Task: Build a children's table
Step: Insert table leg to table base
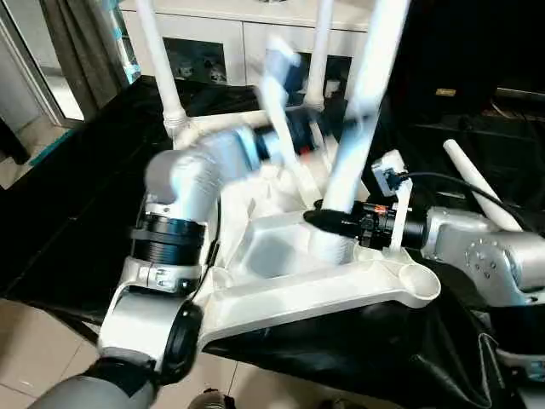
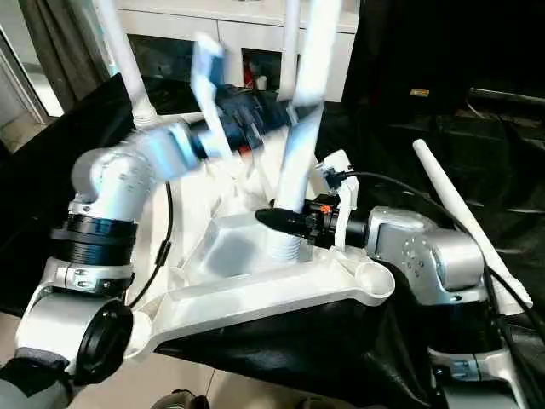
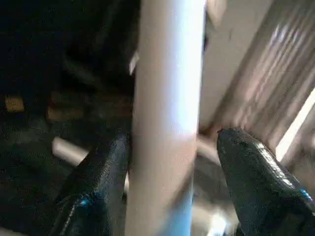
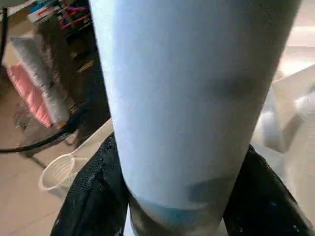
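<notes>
White plastic tabletop (image 1: 281,294) is lying upside down on black sheeting (image 1: 358,358), one leg (image 1: 353,145) held upright beside its near corner socket. Right gripper (image 2: 285,220) is clamping that leg's base; left gripper (image 3: 172,162) is straddling it higher up, fingers (image 3: 256,167) spread apart.

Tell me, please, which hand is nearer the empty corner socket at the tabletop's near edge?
Right. The right hand grips a leg's base just beside the empty socket; the left hand is higher up that leg.

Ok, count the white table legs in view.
4: two standing in the far sockets, left and right; one beside the near socket between both grippers; one lying loose on the right.
</notes>
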Motion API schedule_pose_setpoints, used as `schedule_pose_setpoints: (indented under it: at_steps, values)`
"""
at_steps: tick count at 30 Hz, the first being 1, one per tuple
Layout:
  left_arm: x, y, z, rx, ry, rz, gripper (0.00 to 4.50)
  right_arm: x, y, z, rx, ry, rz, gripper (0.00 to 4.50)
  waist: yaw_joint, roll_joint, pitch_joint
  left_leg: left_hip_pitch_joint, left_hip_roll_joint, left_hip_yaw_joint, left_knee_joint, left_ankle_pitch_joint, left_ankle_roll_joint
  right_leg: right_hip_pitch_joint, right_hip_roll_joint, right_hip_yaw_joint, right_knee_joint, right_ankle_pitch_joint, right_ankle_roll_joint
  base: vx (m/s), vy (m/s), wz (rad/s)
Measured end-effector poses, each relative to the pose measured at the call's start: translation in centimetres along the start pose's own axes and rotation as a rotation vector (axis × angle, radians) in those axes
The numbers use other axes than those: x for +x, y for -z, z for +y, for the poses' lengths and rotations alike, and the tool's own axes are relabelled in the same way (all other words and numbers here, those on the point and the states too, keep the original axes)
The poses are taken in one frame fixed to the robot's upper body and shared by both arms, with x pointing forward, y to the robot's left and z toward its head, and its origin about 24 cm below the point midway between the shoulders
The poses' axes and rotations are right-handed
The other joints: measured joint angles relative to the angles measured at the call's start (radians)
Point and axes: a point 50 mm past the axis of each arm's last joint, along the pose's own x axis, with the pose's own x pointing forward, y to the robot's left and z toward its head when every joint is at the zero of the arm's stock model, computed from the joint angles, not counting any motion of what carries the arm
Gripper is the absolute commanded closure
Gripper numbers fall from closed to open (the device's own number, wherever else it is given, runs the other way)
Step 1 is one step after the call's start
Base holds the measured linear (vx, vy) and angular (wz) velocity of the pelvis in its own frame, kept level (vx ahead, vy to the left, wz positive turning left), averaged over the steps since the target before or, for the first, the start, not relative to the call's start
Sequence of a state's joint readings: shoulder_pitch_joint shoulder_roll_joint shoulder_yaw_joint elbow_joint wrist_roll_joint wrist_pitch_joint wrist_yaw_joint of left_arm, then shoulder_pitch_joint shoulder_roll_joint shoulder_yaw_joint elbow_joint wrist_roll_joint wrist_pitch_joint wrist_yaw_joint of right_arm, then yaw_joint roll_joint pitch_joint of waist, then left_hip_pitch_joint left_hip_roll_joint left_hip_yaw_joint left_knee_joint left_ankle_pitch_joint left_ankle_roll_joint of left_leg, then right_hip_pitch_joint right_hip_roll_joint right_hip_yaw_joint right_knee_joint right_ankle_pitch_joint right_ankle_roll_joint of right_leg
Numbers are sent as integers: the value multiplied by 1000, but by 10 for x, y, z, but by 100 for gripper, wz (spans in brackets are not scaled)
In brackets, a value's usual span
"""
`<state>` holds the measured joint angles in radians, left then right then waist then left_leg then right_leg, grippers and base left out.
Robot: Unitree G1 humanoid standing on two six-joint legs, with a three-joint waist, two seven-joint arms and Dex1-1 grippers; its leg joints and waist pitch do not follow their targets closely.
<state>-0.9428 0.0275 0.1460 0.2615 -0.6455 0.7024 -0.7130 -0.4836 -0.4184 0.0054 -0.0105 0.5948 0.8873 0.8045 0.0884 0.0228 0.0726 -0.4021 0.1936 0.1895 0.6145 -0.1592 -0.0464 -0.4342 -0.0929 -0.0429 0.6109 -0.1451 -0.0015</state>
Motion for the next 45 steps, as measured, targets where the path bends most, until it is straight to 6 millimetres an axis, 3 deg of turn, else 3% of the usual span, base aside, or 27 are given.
schedule_pose_setpoints:
  at_steps: [4,6,8,9,12,13,17,21,25,28,34,37,45]
  values:
    - [-12,-27,7,62,-67,-158,148,3,-3,-10,-46,128,-76,254,-2,-1,0,0,0,0,1,0,0,0,0,0,0,0,0,0,0,0]
    - [-22,-28,13,213,-113,-57,148,-3,-4,-20,-93,242,-105,254,-1,-1,-1,0,0,0,1,0,0,0,0,0,0,-4,7,0,0,0]
    - [-32,-14,19,348,-144,92,148,-9,-3,-27,-127,322,-127,255,1,-2,-1,0,0,-1,0,0,0,0,0,1,0,-5,8,0,0,0]
    - [-37,6,23,439,-152,228,148,-13,-3,-29,-148,374,-142,255,2,-6,-3,0,-1,0,0,0,0,0,0,2,0,-6,11,0,0,0]
    - [-49,59,29,434,-154,424,148,-22,0,-35,-185,490,-156,255,3,-12,-2,-3,-1,2,0,0,0,0,0,4,0,-6,13,0,0,0]
    - [-50,68,28,424,-147,449,148,-23,1,-35,-191,511,-153,255,2,-13,-2,-3,-1,3,0,0,0,0,0,5,0,-6,12,0,0,0]
    - [-52,74,21,465,-91,471,148,-26,14,-31,-194,592,-163,255,-7,-10,-4,0,0,4,-2,0,0,0,0,4,0,-3,8,0,0,0]
    - [-74,107,12,423,8,618,148,-31,34,-25,-181,630,-142,255,-30,-1,-8,1,0,4,-6,0,-1,-1,0,4,0,-7,14,0,0,0]
    - [-83,127,11,435,41,749,148,-33,34,-23,-196,653,-146,255,-46,4,-8,1,0,2,-6,1,-2,-1,1,4,-1,-8,15,0,0,0]
    - [-88,133,17,475,21,818,148,-33,30,-18,-218,652,-170,255,-55,13,-8,1,-2,0,-6,1,-2,0,1,4,-2,-8,15,0,0,0]
    - [-104,132,26,529,12,942,148,-35,38,-18,-196,665,-159,255,-58,15,-8,1,-3,-8,-7,1,-2,0,1,0,-2,-8,15,0,0,0]
    - [-106,127,29,559,18,968,148,-35,39,-18,-197,666,-156,255,-57,10,-6,1,-4,-9,-7,1,-2,0,1,0,-2,-8,15,0,0,0]
    - [-114,116,42,625,-10,1017,148,-30,32,-17,-218,646,-167,255,-63,7,-5,2,-4,-11,-7,1,-2,-1,1,-1,-5,-8,15,0,0,0]
